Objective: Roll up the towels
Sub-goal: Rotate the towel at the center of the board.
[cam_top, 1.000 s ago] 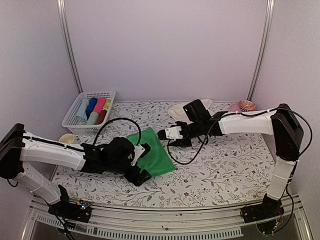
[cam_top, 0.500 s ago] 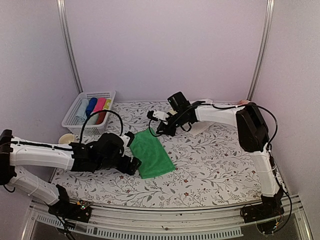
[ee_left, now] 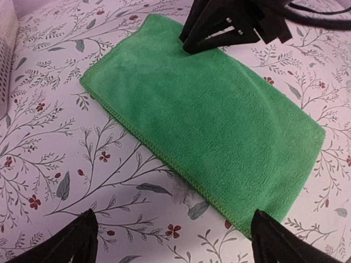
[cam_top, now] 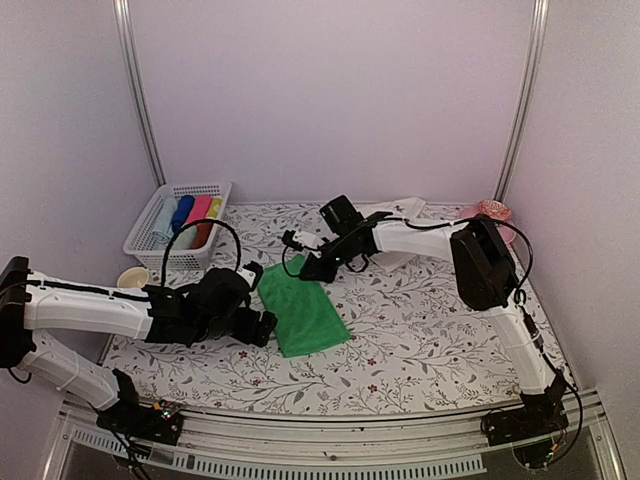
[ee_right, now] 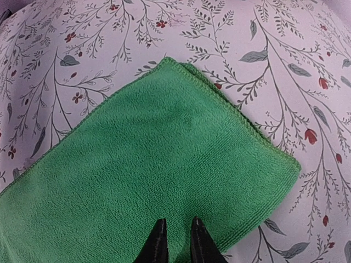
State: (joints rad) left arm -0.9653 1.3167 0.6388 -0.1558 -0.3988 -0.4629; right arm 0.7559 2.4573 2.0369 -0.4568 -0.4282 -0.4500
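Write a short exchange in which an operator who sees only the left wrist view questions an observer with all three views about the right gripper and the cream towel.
Operator: From here the right gripper sits at the far end of the green towel. How do its jaws stand?
Observer: In the right wrist view its fingertips are close together with a narrow gap between them, low over the cloth near one short edge. I cannot tell whether they pinch it.
Operator: Where is the cream towel?
Observer: In the top view the cream towel lies flat and unrolled at the back of the table, behind the right arm.
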